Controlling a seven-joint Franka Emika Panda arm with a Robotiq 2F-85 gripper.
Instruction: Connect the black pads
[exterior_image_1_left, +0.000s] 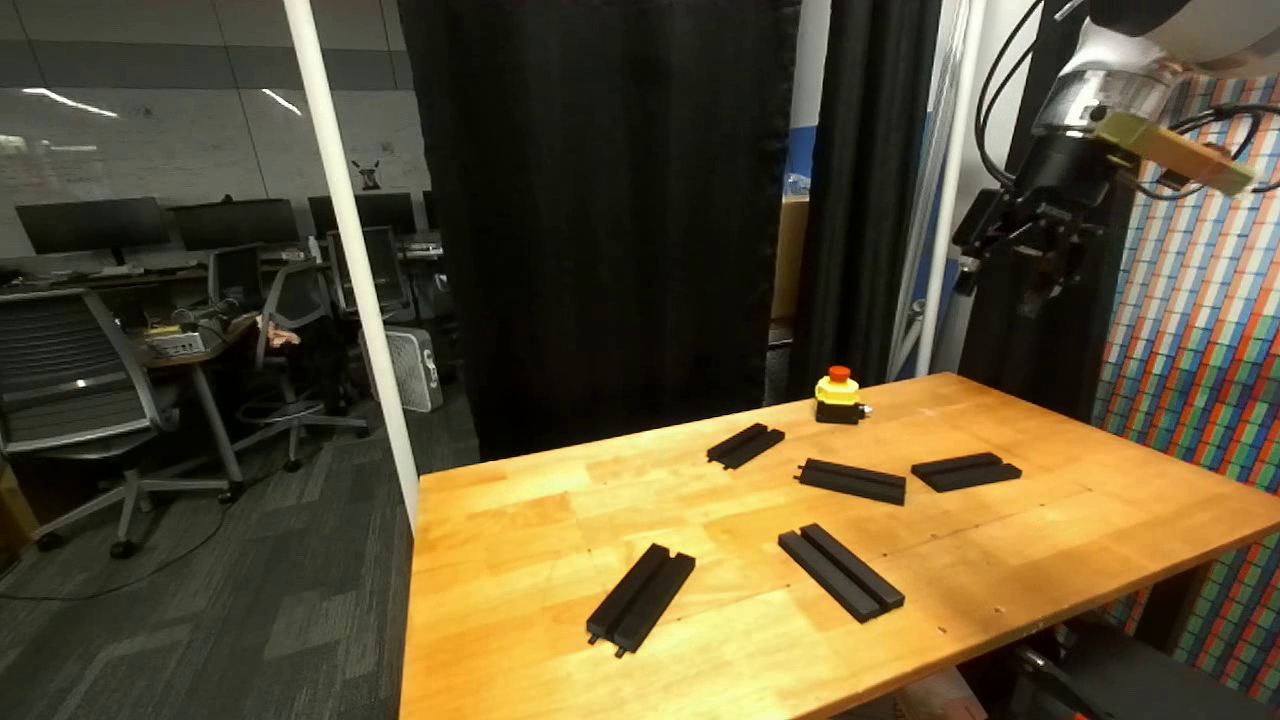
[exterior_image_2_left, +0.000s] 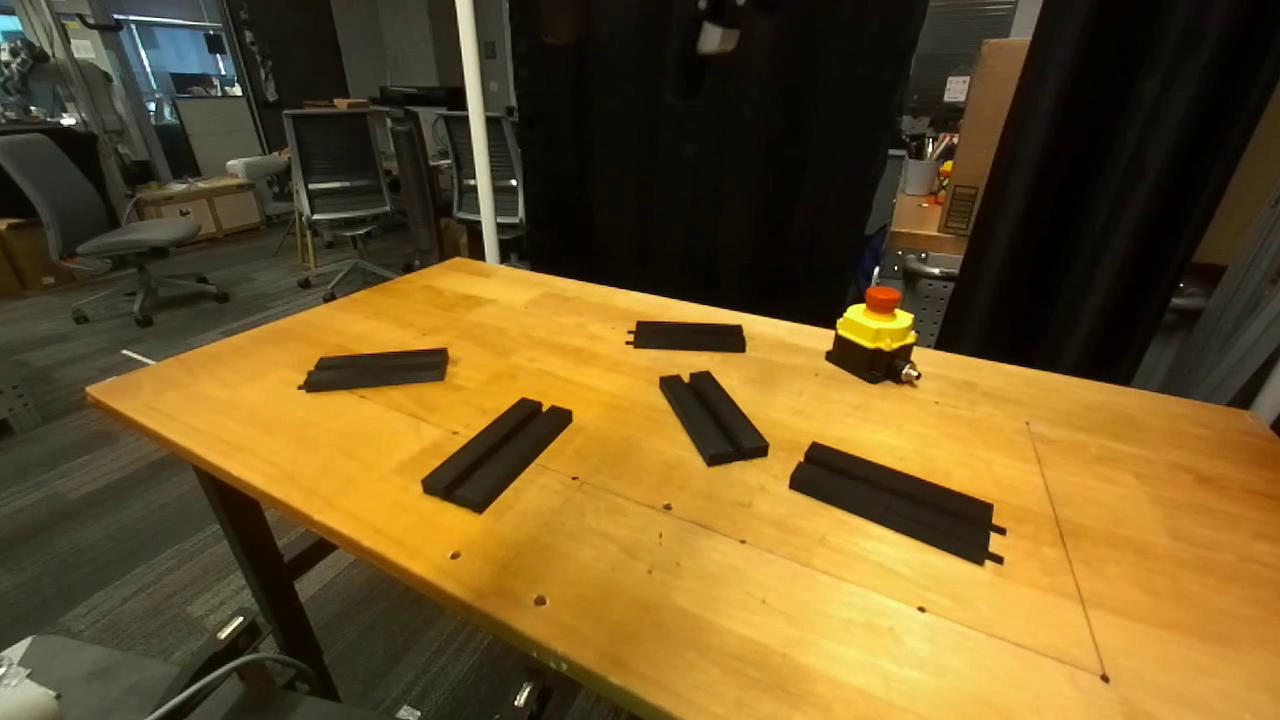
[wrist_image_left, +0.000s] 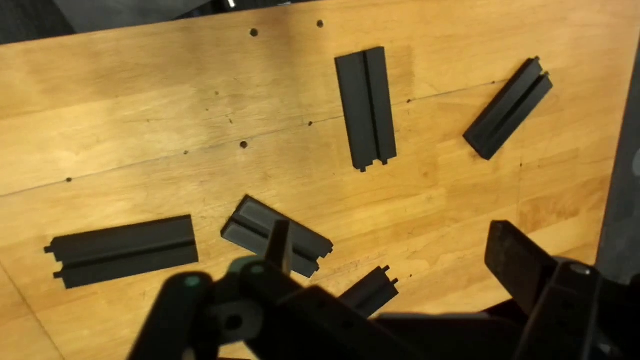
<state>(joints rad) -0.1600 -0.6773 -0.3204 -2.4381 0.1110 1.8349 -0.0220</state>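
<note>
Matte black, lying flat and separate on the wooden bench (wrist_image_left: 150, 135): 5 black pads (wrist_image_left: 362, 110), not yet joined, at differing angles. Well above them, the empty pincer (wrist_image_left: 390, 242), spread wide. Likeliest trouble, by judgement: jamming of the slim end prongs (wrist_image_left: 48, 249), caused by skewed entry into a mating pad. Also possible: skidding of a loose pad, from a push with no brace at the far end; scraping of the bench, from reaching too low for such flat pieces; a knock to the red-and-yellow button (exterior_image_1_left: 838, 398), from a careless swing nearby.
</note>
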